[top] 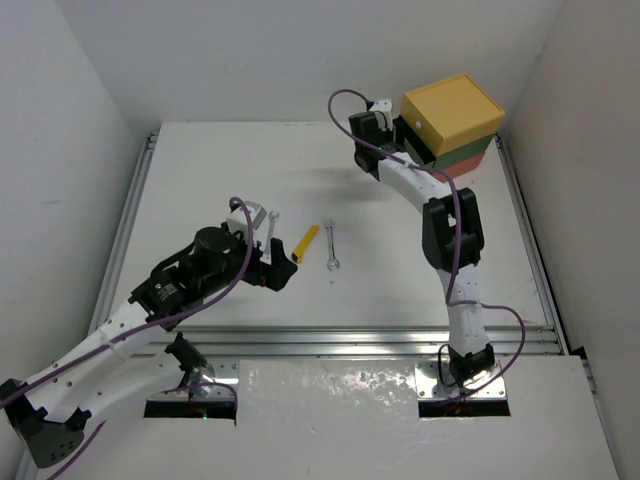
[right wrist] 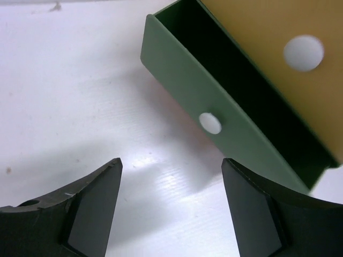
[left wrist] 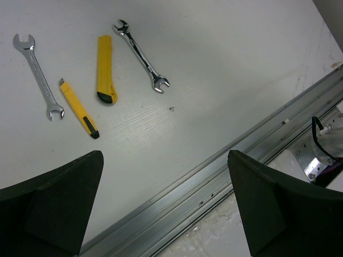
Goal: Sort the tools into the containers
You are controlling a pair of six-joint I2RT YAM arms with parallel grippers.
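Note:
Two silver wrenches (left wrist: 38, 75) (left wrist: 141, 56), a flat yellow cutter (left wrist: 105, 69) and a thin yellow-black cutter (left wrist: 79, 108) lie on the white table. In the top view I see one wrench (top: 332, 247) and the flat cutter (top: 308, 243). My left gripper (top: 283, 272) is open and empty, raised just near of them. The drawer stack stands at the far right: yellow (top: 452, 110), green (top: 478, 150), red-orange (top: 470, 165). The green drawer (right wrist: 177, 69) is pulled open and looks dark inside. My right gripper (right wrist: 171, 209) is open and empty in front of its knob (right wrist: 209, 122). No black-green screwdrivers are in view.
An aluminium rail (left wrist: 214, 171) runs along the table's near edge. White walls enclose the table on three sides. The second wrench (top: 272, 222) is partly hidden by my left arm in the top view.

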